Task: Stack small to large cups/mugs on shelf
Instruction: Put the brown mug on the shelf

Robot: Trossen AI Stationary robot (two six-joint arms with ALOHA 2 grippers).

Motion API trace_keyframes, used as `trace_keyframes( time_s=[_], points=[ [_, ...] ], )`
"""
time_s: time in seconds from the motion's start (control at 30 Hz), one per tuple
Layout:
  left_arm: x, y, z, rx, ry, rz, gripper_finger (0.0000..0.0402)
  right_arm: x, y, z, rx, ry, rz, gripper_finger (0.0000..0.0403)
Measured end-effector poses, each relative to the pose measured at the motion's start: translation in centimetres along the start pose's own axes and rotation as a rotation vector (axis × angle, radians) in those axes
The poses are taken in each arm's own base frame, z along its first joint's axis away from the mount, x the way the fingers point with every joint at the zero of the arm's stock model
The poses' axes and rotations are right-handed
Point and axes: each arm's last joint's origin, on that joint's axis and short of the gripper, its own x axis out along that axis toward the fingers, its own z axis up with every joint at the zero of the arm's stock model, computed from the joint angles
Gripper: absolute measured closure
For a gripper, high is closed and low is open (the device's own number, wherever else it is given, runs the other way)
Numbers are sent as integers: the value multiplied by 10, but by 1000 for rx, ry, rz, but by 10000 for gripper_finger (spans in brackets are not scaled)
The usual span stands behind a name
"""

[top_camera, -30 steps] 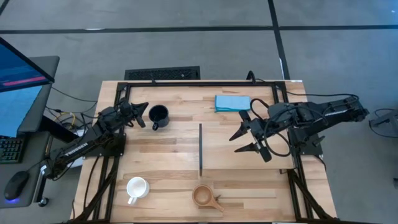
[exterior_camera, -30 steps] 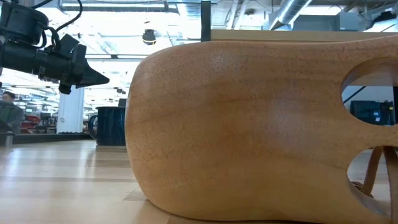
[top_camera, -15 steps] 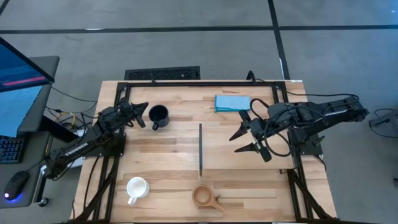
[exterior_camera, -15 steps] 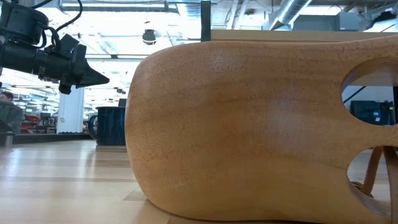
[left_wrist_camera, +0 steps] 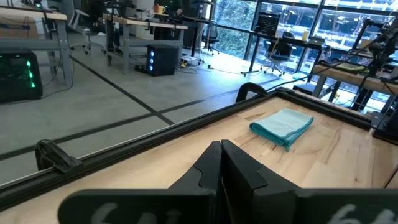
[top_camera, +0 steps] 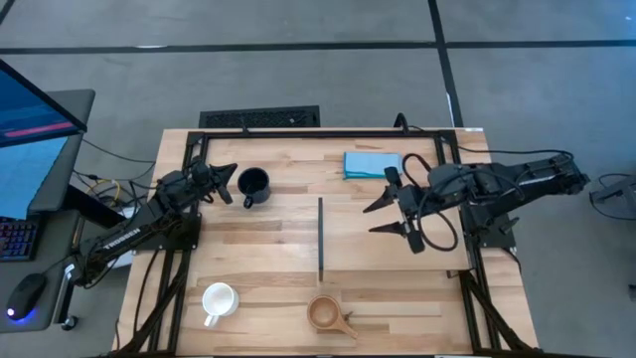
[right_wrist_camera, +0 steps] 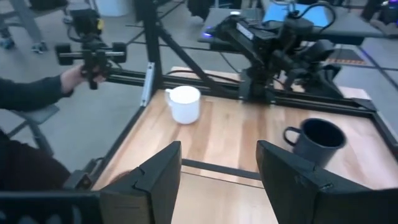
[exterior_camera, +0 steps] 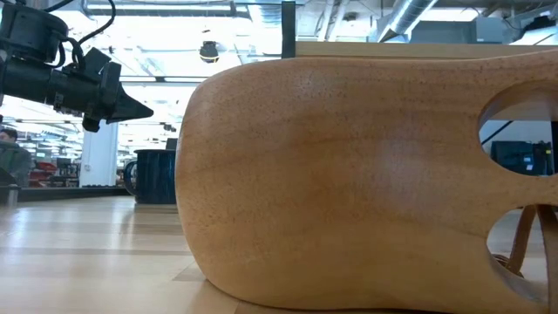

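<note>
The small tan wooden cup [top_camera: 326,314] stands near the table's near edge and fills the low view [exterior_camera: 349,174]. The white mug [top_camera: 218,300] stands left of it. The glossy black mug [top_camera: 253,184] stands upright at far left. The shelf's black strip [top_camera: 320,239] runs along mid-table. My left gripper [top_camera: 227,184] hovers shut just left of the black mug, above the table [exterior_camera: 131,109]. My right gripper [top_camera: 374,219] hangs open right of the strip, and its wrist view shows the white mug [right_wrist_camera: 184,104] and the black mug [right_wrist_camera: 317,142] beyond its fingers.
A folded blue cloth [top_camera: 371,164] lies near the far edge, also in the left wrist view [left_wrist_camera: 283,126]. A black frame rail [top_camera: 318,132] borders the far side. A person's hand [right_wrist_camera: 81,68] holds a device beyond the table. Bare wood lies between the mugs.
My right gripper has moved a little toward the table's far edge, staying open. The cups and my left arm have kept still.
</note>
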Motion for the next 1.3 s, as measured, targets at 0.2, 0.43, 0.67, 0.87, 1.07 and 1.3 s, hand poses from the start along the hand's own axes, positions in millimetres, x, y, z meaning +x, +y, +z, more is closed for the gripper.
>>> trace_keyframes(
  time_s=[0.2, 0.43, 0.67, 0.87, 1.07, 1.3],
  points=[
    [0, 0, 0, 0, -1, 0, 401, 0, -1, 0, 0, 2, -29, 171],
    [0, 0, 0, 0, 0, 0, 401, 0, 2, 0, -3, 1, -15, 171],
    [0, 0, 0, 0, 0, 0, 401, 0, 2, 0, -3, 1, -15, 171],
    [0, 0, 0, 0, -1, 0, 401, 24, 10, -5, -16, 43, 20, 171],
    [0, 0, 0, 0, -1, 0, 401, 50, 26, -12, -90, 82, 76, 171],
    [0, 0, 0, 10, -1, 0, 401, 69, 53, -8, -119, 126, 135, 172]
  ],
)
